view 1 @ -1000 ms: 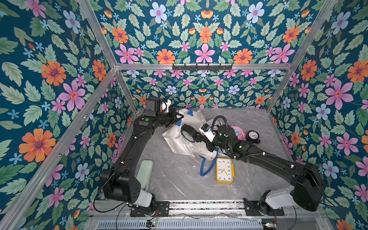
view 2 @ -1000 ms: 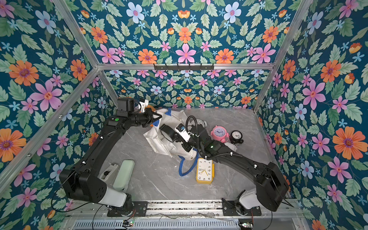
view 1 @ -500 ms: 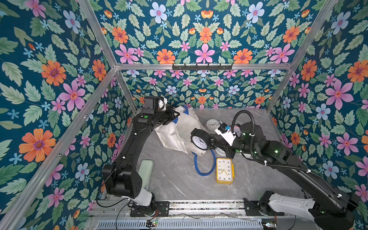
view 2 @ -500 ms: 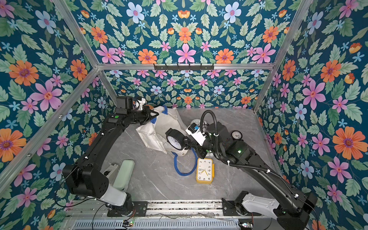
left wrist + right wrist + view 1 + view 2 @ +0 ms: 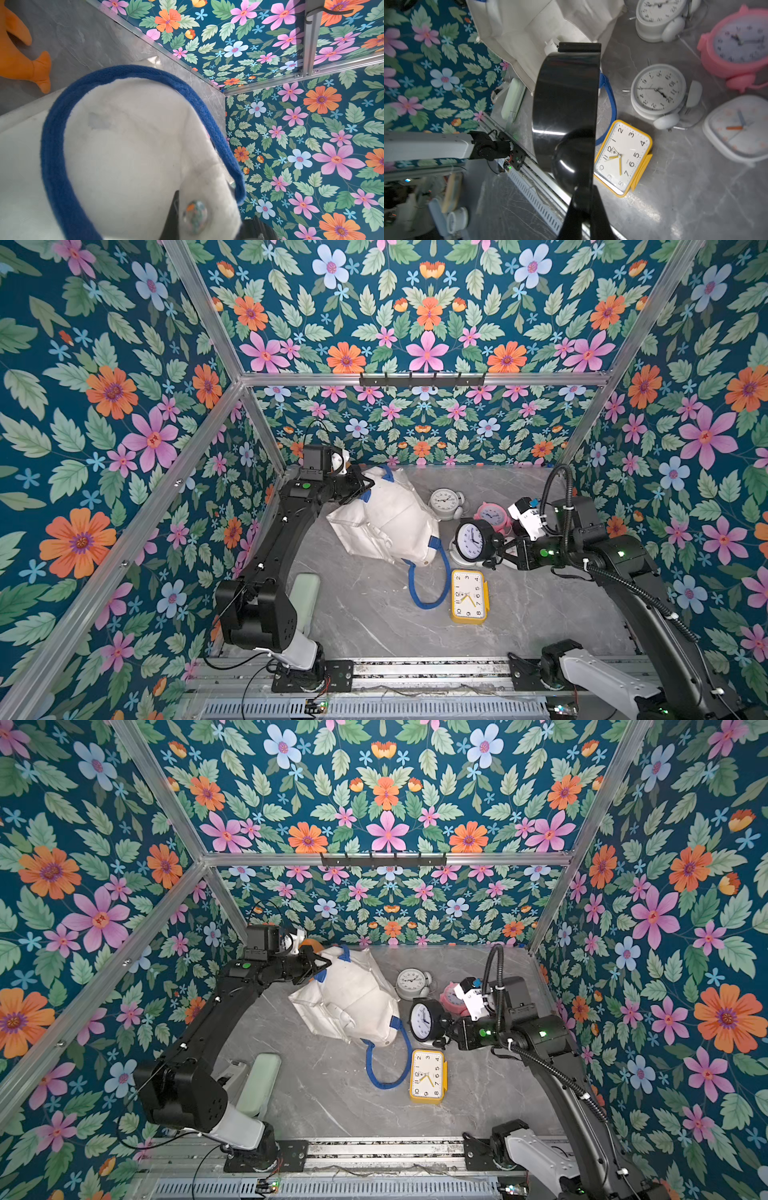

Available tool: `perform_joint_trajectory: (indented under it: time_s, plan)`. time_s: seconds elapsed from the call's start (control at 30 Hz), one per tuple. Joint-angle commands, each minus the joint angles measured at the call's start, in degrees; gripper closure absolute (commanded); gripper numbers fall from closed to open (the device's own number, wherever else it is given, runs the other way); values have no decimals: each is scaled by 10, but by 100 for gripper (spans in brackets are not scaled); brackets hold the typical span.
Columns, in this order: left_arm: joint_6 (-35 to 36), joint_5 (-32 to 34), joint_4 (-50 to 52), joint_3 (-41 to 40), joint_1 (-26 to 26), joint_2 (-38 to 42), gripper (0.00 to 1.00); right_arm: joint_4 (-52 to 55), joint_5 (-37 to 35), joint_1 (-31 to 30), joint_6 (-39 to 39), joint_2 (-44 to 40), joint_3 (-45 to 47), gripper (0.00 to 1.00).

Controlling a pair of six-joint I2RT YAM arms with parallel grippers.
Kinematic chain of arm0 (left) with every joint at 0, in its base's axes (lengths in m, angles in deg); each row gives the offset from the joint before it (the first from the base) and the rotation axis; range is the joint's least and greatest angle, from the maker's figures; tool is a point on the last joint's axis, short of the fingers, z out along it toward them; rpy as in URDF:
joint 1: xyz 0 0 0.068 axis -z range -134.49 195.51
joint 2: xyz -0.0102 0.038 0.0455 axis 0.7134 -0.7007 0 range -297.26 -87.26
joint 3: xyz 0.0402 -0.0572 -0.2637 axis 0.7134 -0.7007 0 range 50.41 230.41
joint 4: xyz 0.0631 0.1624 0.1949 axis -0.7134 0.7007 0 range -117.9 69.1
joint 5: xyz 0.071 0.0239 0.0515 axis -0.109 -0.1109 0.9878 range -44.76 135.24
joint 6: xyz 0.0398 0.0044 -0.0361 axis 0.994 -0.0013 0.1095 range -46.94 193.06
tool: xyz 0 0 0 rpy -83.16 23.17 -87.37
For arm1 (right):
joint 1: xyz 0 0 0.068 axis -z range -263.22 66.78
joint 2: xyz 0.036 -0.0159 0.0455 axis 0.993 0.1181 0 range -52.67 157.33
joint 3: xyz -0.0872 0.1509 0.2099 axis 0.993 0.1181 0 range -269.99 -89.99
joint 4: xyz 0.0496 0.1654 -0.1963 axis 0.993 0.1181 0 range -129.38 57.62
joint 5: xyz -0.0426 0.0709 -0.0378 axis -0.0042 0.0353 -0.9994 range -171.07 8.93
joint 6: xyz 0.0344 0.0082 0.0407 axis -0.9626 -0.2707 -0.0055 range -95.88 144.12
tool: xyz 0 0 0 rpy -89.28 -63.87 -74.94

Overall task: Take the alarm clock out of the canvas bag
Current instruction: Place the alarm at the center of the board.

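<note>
The white canvas bag (image 5: 386, 518) (image 5: 349, 998) lies slumped on the grey table, one blue handle (image 5: 428, 591) looped toward the front. My left gripper (image 5: 365, 489) (image 5: 212, 226) is shut on the bag's white fabric (image 5: 124, 145) at its far left edge, next to the other blue handle (image 5: 56, 145). A black round alarm clock (image 5: 473, 540) (image 5: 424, 1020) (image 5: 566, 104) hangs just right of the bag, outside it. My right gripper (image 5: 500, 549) (image 5: 583, 199) is shut on the clock's rear side.
Other clocks crowd the table right of the bag: a white twin-bell clock (image 5: 444, 502), a pink clock (image 5: 492, 516), a yellow square clock (image 5: 468, 595), a second white round clock (image 5: 658, 93) and a white square clock (image 5: 737, 128). An orange plush toy (image 5: 16, 58) lies behind the bag.
My right gripper has drawn the black clock out of the bag and carried it to the right. My left gripper has kept hold of the bag's edge; the bag has slumped.
</note>
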Motion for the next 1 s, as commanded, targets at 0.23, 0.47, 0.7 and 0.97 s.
perform_joint_trajectory:
  time_s: [0.23, 0.47, 0.7, 0.97]
  plan:
    - [6, -14, -46, -21, -2, 9, 100, 65, 40, 160, -142, -48, 122, 100]
    - [6, -23, -55, -25, -2, 8, 100, 67, -15, 207, -215, -99, 203, 100]
    - [4, -25, -58, -39, -2, 17, 100, 13, 6, 249, -254, -110, 268, 100]
    - [6, -22, -53, -48, -7, 29, 100, -35, 44, 265, -288, -100, 317, 100]
